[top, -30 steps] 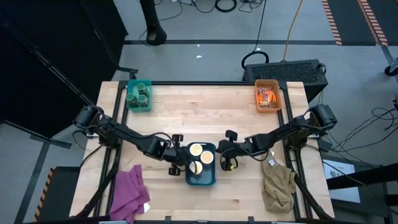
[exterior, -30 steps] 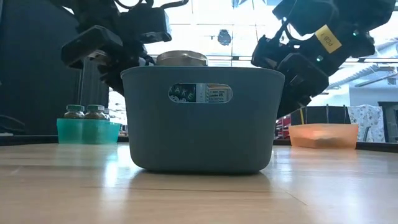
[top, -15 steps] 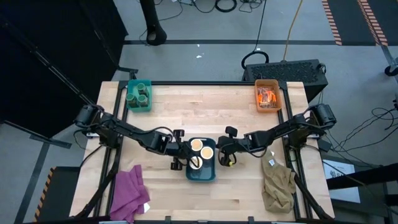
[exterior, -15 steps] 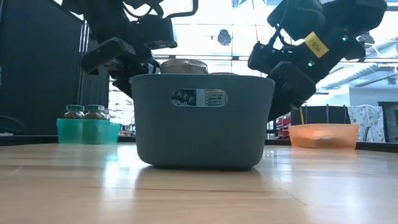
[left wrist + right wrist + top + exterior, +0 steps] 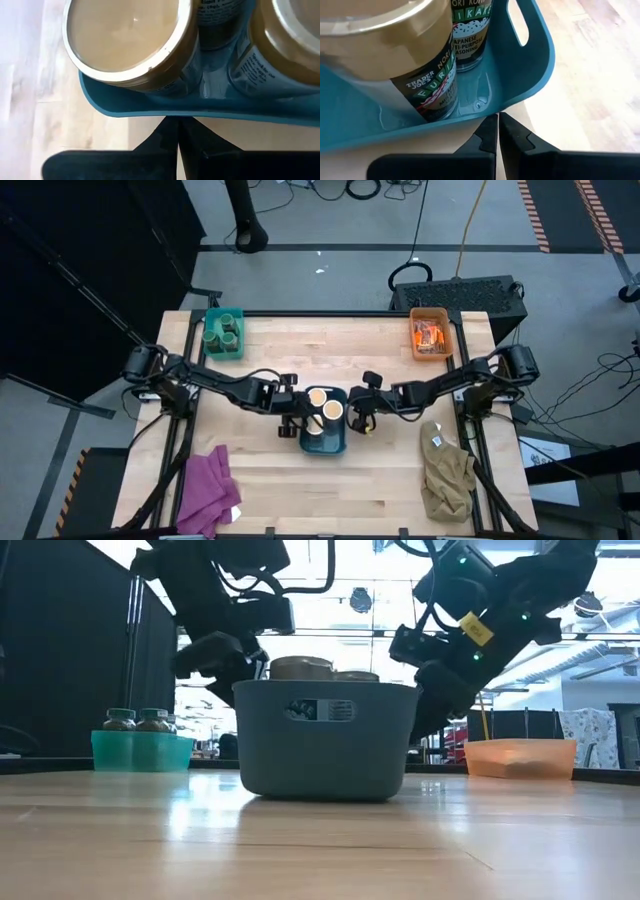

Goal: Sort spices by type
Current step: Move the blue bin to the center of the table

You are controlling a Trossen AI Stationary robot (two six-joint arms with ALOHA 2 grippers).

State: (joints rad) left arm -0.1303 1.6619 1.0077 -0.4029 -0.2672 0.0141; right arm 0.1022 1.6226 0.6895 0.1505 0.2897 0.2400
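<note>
A dark teal bin (image 5: pixel 324 443) (image 5: pixel 325 745) stands on the table's middle. It holds round jars with cream-yellow tops (image 5: pixel 317 396) (image 5: pixel 125 40) (image 5: pixel 395 30). My left gripper (image 5: pixel 298 420) (image 5: pixel 179 120) is shut at the bin's left rim. My right gripper (image 5: pixel 351 420) (image 5: pixel 497 117) is shut at its right rim. Green jars stand in a light teal tray (image 5: pixel 223 333) at the far left. Orange packets lie in an orange bin (image 5: pixel 429 337) at the far right. My left gripper sets its shut fingertips against the outer edge of the bin's left rim (image 5: pixel 165 114), slanting down from the table's left. No wall shows between the fingers. My right gripper meets the outer edge of the right rim (image 5: pixel 485 119) the same way, slanting down from the table's right. The bin stays upright between the two.
A purple cloth (image 5: pixel 207 488) lies at the near left corner and a khaki cloth (image 5: pixel 446 475) at the near right. Bare wood lies between the middle bin and the two containers at the far edge.
Both grippers have gone toward the table's far edge, staying shut, one on each side of the dark teal bin. The bin with its jars has gone with them, still upright, and now stands farther from the near edge.
</note>
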